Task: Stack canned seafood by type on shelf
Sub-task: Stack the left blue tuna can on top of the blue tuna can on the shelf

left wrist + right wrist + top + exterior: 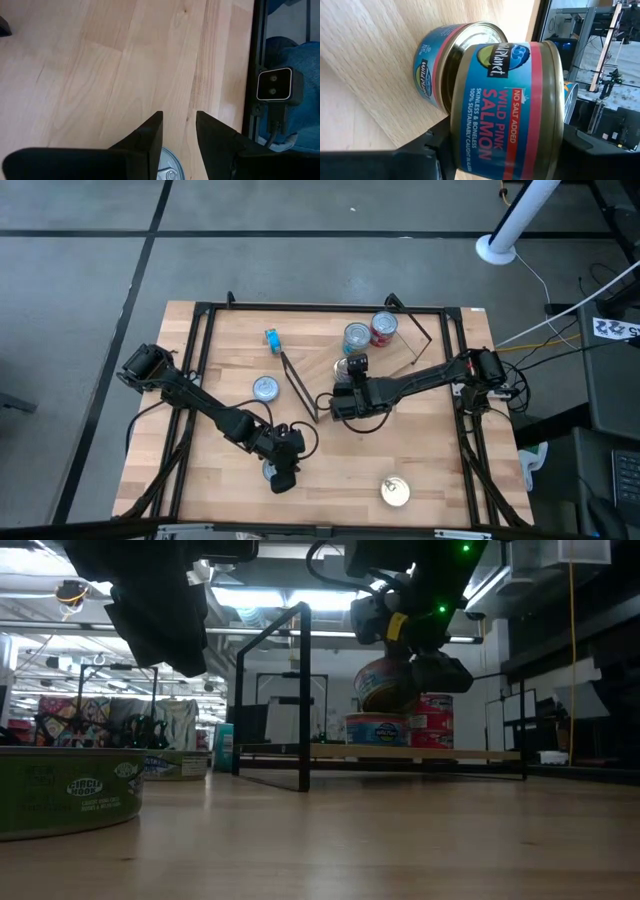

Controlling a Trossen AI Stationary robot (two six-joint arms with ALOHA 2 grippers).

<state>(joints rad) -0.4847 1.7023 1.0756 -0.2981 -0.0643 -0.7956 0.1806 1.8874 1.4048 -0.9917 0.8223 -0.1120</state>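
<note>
My right gripper is shut on a blue tin with red bands, labelled pink salmon. It hangs tilted just over a like tin standing on the shelf; whether the two touch, I cannot tell. Red tins are stacked beside them. My left gripper stands open near the table's near edge, pointing down over a silver-lidded tin that stands on the table under its fingers, nothing between them. My right gripper pinches the salmon tin across its two flat ends, one finger on each end, the label facing the wrist camera. The fingers slant down from the table's right end. The tin is tilted.
On the tabletop stand a silver-lidded tin, a blue tin on its side and a gold-lidded tin. A green tin sits right by the low camera. The shelf's black wire frames stand at its ends.
</note>
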